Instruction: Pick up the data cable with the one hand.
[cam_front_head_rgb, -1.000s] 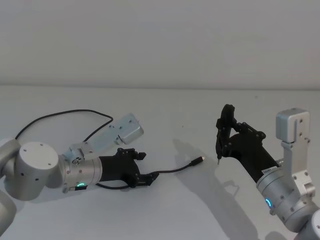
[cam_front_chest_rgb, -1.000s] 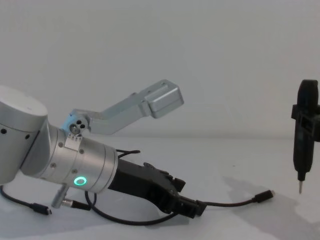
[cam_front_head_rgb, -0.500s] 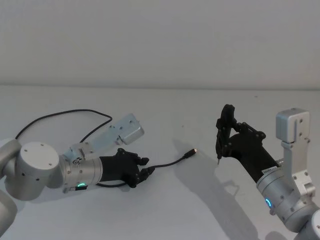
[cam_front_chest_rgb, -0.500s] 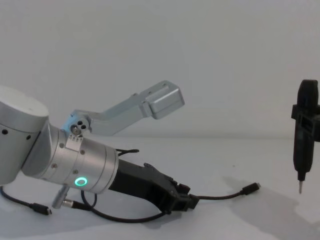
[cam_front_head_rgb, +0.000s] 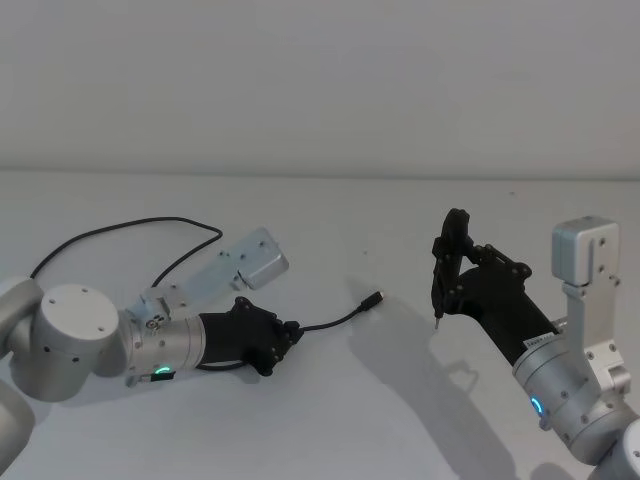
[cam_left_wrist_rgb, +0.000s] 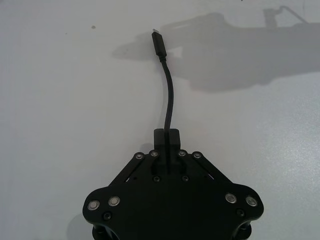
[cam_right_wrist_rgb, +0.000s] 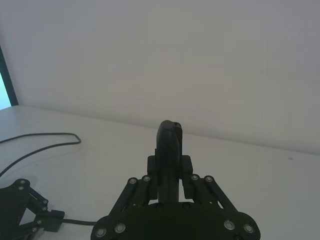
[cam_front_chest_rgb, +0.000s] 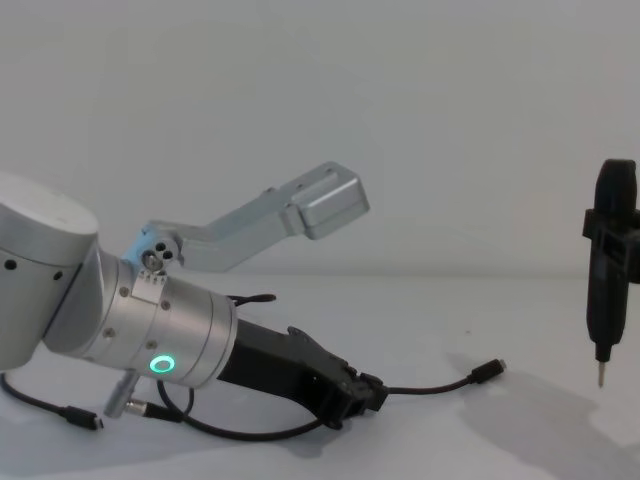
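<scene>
Data cable (cam_front_head_rgb: 335, 319) is pinched tight in our left gripper (cam_front_head_rgb: 291, 334), low near the front left of the white table (cam_front_head_rgb: 330, 430). That gripper has closed on the cable since a second ago. The plug (cam_front_head_rgb: 374, 298) shifted and looks a bit lifted, so we think the grab worked. The free end runs right and away, its tip pointing toward the pointed black tool (cam_front_head_rgb: 441, 268) clamped in our parked right gripper (cam_front_head_rgb: 452, 285). Farther back, the cord loops toward the far left edge.
</scene>
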